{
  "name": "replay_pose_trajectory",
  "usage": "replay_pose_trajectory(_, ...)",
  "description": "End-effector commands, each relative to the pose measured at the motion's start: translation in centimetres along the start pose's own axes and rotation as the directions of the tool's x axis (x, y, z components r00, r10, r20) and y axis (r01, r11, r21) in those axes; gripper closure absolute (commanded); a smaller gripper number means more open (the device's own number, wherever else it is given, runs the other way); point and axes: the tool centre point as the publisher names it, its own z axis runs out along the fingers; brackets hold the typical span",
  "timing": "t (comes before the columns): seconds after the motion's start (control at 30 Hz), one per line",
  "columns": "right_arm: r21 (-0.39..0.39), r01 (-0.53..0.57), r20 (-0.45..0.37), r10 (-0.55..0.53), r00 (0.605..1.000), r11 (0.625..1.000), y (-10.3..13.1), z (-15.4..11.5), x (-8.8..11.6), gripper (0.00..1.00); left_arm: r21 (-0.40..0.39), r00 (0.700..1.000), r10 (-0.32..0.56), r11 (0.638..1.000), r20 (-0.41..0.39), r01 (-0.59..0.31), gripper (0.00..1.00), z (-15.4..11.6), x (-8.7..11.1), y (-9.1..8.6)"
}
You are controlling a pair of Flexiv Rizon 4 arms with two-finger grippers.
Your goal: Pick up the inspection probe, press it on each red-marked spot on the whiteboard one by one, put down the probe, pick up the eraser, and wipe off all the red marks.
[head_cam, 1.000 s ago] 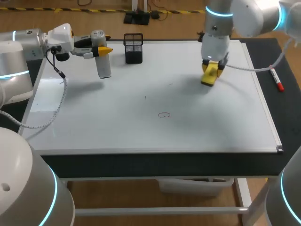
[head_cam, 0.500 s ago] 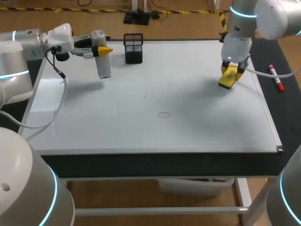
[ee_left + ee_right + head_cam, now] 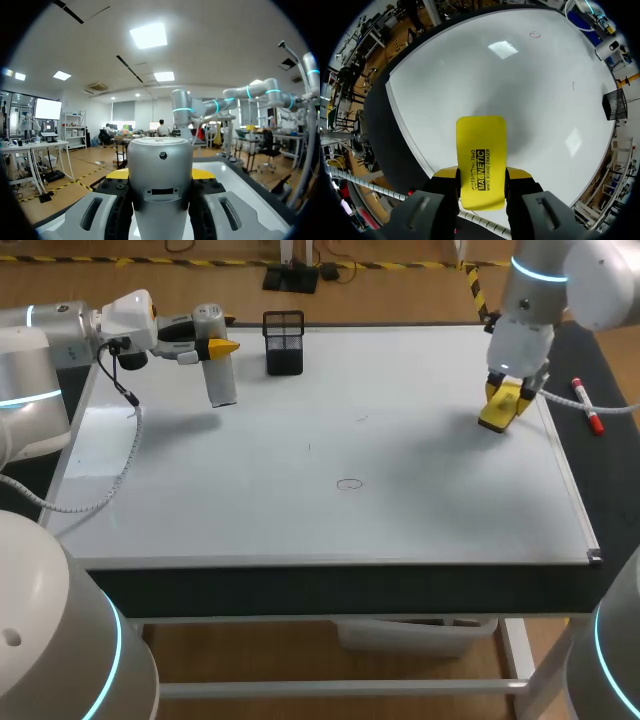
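Whiteboard (image 3: 350, 440) laid on worktop, faint ring mark (image 3: 349, 483) seen near centre | inspection probe (image 3: 220, 375) held upright over far-left area, clenched in left hand (image 3: 213, 343), near mesh holder (image 3: 284, 342) | yellow eraser (image 3: 496, 416) gripped in right hand (image 3: 503, 400), tilted, near board's right edge.

Head/R-wrist cams — shared whiteboard (image 3: 420, 505)
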Motion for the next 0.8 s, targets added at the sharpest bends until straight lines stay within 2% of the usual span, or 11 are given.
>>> replay_pose_trajectory(0.03, 0.003, 0.002, 0.001, -0.002, 1.0, 1.0, 0.0, -0.2, 0.2, 1.0, -0.001, 1.0, 0.001, 1.0, 0.004, -0.001, 1.0, 0.0, 0.1, -0.1)
replay_pose_trajectory(0.6, 0.003, 0.002, 0.001, -0.002, 1.0, 1.0, 0.0, -0.2, 0.2, 1.0, -0.001, 1.0, 0.001, 1.0, 0.004, -0.001, 1.0, 0.0, 0.1, -0.1)
replay_pose_trajectory(0.8, 0.003, 0.002, 0.001, -0.002, 1.0, 1.0, 0.0, -0.2, 0.2, 1.0, -0.008, 1.0, 0.001, 1.0, -0.014, -0.001, 1.0, 0.8, 1.5, -0.1)
